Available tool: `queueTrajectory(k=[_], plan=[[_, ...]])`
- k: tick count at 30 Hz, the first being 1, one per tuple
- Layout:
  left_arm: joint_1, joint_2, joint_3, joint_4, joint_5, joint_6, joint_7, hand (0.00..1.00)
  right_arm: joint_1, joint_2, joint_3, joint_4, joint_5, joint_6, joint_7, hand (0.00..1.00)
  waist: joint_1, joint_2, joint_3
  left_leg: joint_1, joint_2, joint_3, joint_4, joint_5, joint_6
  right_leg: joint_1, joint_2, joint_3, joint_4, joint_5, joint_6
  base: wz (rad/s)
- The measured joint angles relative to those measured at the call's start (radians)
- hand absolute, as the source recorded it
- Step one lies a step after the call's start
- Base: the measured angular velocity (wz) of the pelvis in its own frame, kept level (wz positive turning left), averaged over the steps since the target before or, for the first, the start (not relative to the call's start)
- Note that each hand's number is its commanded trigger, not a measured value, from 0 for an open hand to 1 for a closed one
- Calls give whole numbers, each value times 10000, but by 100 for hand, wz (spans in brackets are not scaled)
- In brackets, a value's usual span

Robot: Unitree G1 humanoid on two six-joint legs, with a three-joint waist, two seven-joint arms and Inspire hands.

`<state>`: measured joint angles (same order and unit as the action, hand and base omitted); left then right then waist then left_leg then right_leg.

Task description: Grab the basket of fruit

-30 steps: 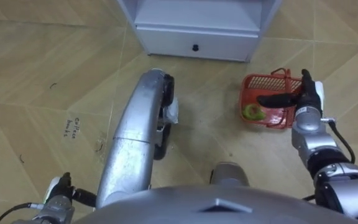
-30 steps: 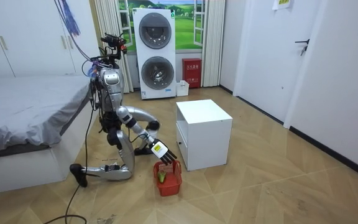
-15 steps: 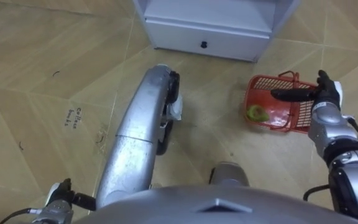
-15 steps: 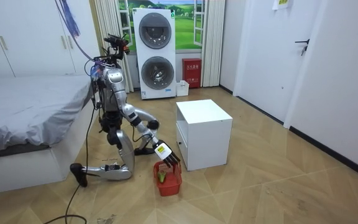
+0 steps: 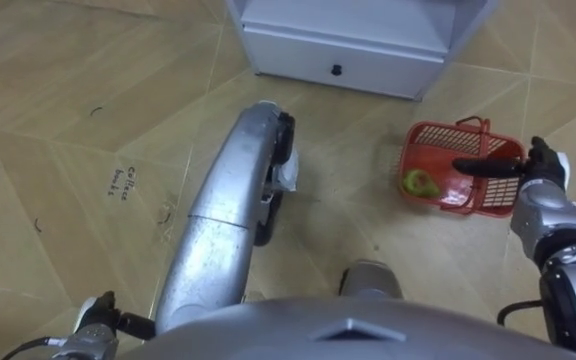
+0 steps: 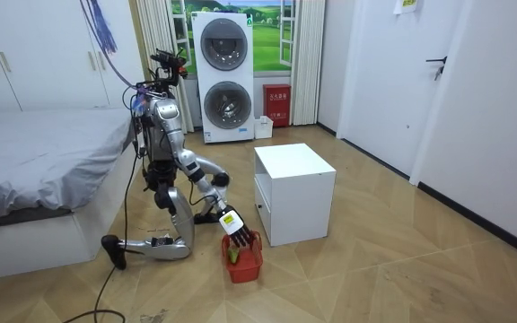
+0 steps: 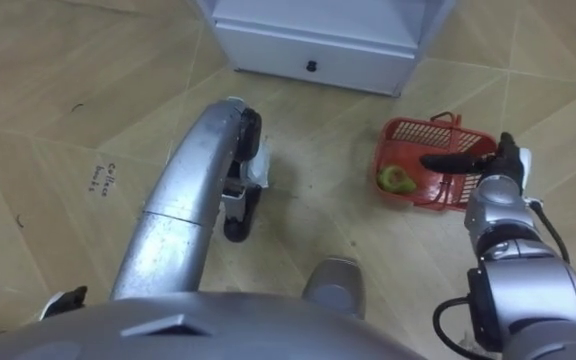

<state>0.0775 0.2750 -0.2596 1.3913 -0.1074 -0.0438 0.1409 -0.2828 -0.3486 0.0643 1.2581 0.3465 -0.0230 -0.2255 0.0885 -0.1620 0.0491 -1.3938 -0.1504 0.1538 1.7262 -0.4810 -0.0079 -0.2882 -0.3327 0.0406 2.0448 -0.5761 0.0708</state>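
Observation:
A red mesh fruit basket (image 5: pixel 436 131) sits on the wooden floor to my right, just in front of the white cabinet. A green fruit (image 5: pixel 420 183) lies in its left part, and its handle (image 5: pixel 471 123) stands up across the middle. My right hand (image 5: pixel 542 170) reaches in from the right, open, with straight dark fingers (image 5: pixel 486 165) lying over the basket's right half. In the room view I kneel beside the basket (image 6: pixel 243 266), with the right hand (image 6: pixel 231 222) just above it. My left hand (image 5: pixel 95 326) shows at the lower left edge, away from the basket.
A white cabinet (image 5: pixel 348 50) with a drawer and dark knob stands just beyond the basket. In the room view a bed (image 6: pixel 34 161) is behind me and stacked washing machines (image 6: pixel 227 76) stand at the back wall. Open floor lies beyond the basket on the room view's right.
The head camera has shifted. My right hand has drawn back to the right, so its fingertips now cover only the basket's right half. The basket has stayed put.

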Motion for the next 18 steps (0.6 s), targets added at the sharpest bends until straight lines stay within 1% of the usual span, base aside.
queueTrajectory(k=[2,5,7,12,15,18], plan=[[-1,0,-2,-134,-1,15,-55,0,-1,-1,4,127,43,0,26,0,1,94,-3,-75,2,-31,32,1,2,-33,48,-36,1,-9,-3,0],[-2,12,-3,-327,-4,14,-174,0,-1,0,87,253,247,27,269,0,14,181,-4,-147,42,0,54,9,36,-95,35,-31,0,-10,-2,0],[-3,13,-4,-363,-1,11,-250,0,0,0,312,274,352,28,406,0,17,204,-1,-152,81,21,66,4,57,-104,40,-24,-1,-11,-2,0],[17,9,-2,-358,-11,19,-409,0,11,-1,346,333,365,34,769,0,17,231,-9,-144,164,11,83,7,63,-108,114,-31,20,-28,16,0],[16,8,-2,-358,-10,26,-430,0,10,-5,346,340,304,36,795,0,38,321,-11,-152,185,-12,115,8,66,-110,157,-37,37,-34,10,0],[15,8,-1,-357,-10,26,-430,0,10,-7,347,379,260,60,1058,0,51,412,-12,-167,203,-16,126,23,88,-128,175,-24,68,-40,1,0]])
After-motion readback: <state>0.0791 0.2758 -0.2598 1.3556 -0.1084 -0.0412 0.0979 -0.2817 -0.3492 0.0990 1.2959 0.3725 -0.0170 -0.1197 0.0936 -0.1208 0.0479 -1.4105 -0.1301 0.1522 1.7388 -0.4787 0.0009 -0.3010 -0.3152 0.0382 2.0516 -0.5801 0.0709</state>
